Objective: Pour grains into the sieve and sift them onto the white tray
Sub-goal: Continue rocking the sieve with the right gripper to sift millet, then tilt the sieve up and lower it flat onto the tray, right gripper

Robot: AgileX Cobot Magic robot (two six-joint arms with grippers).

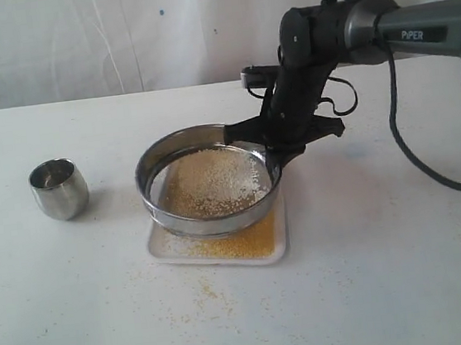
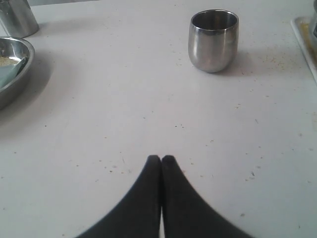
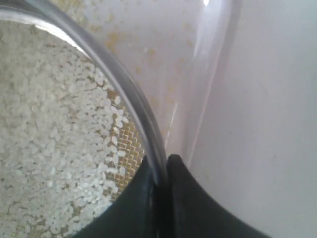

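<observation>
The round steel sieve hangs tilted just above the white tray, with my right gripper shut on its right rim. In the right wrist view the black fingers pinch the sieve's rim, one inside and one outside. Pale grains lie on the mesh, whitish grains up close. Fine yellow grains cover the tray under the sieve. My left gripper is shut on nothing, over the bare table, out of the exterior view.
A small rounded steel cup stands upright and empty left of the sieve, also the steel cup ahead of my left gripper. A steel bowl and another steel vessel sit further off. Stray grains dot the table before the tray.
</observation>
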